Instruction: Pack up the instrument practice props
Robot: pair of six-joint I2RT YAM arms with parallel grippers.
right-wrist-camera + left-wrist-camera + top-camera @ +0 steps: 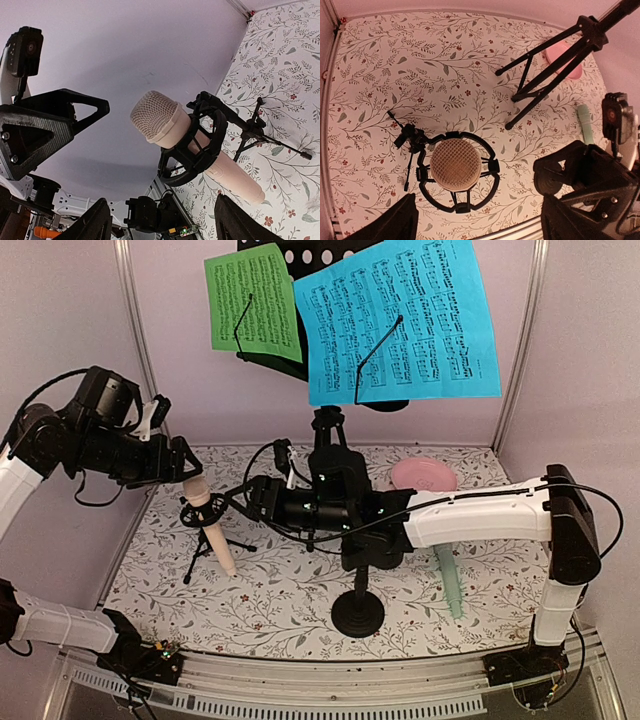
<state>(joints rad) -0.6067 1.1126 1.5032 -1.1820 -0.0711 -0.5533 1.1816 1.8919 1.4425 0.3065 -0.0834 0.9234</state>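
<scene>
Nearest: round-base mic holder [357, 615] before music stand [328, 435]; mint microphone [450, 585] lying front-right. beige microphone [212, 530] seated in ring holder [187, 167] front-left of stand; left gripper [183, 468] spread above it, right gripper [262, 498] spread beside. pink plate [423, 475] right of stand. green page [252, 300], blue page [400, 320] on stand.

No legible words, numbers or brands, green sheet-music page [252, 302] at eleven o'clock, blue sheet-music page [400, 320] at one o'clock, both printed with musical notation too small to read
</scene>
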